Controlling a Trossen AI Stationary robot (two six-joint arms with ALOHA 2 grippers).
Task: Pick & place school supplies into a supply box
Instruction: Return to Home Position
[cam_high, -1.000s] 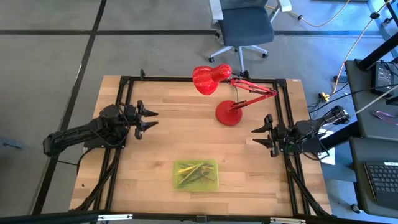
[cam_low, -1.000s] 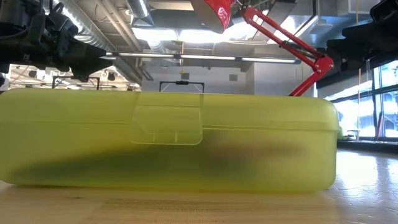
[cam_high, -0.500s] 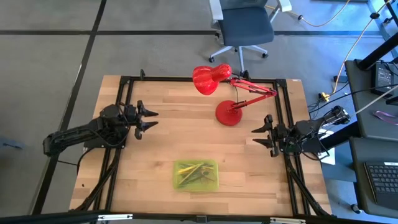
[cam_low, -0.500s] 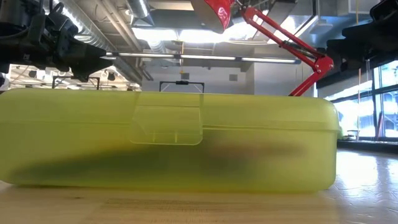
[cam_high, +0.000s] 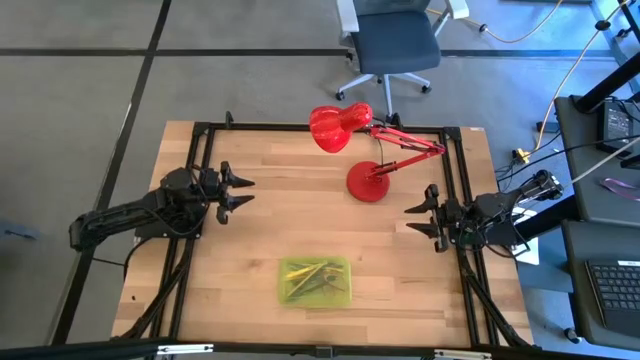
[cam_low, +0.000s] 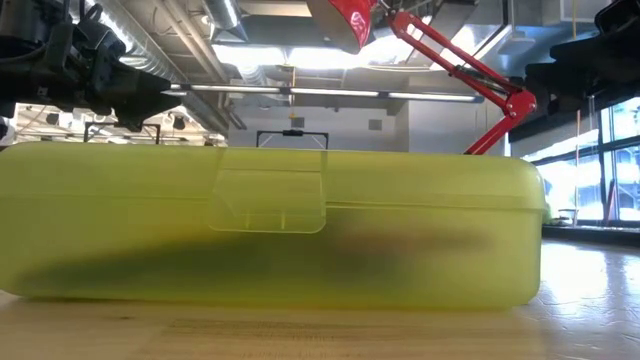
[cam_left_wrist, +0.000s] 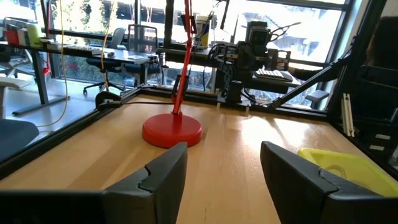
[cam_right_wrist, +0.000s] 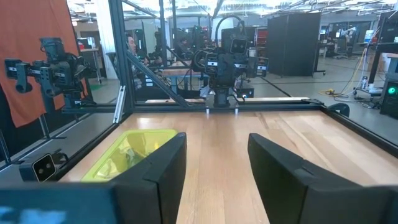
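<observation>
Nothing has shifted — left gripper (cam_high: 248, 192) and right gripper (cam_high: 410, 219) both released, red lamp (cam_high: 366, 183) behind shut supply box (cam_high: 315, 280).

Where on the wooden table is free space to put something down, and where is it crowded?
Bare wood lies between the closed translucent yellow-green plastic box and the red desk lamp, between the open left gripper and open right gripper, and either side of the box. Around the lamp is crowded.

Left arm (cam_high: 130, 215) and right arm (cam_high: 497, 212): matte black, chunky rounded links. Left gripper (cam_high: 247, 192) and right gripper (cam_high: 409, 219) each carry two dark wedge fingers (cam_left_wrist: 163, 176) with a stepped notch on the inner face (clearest on wrist cams). Thin black cable (cam_high: 543, 180) loops off the right arm.
</observation>
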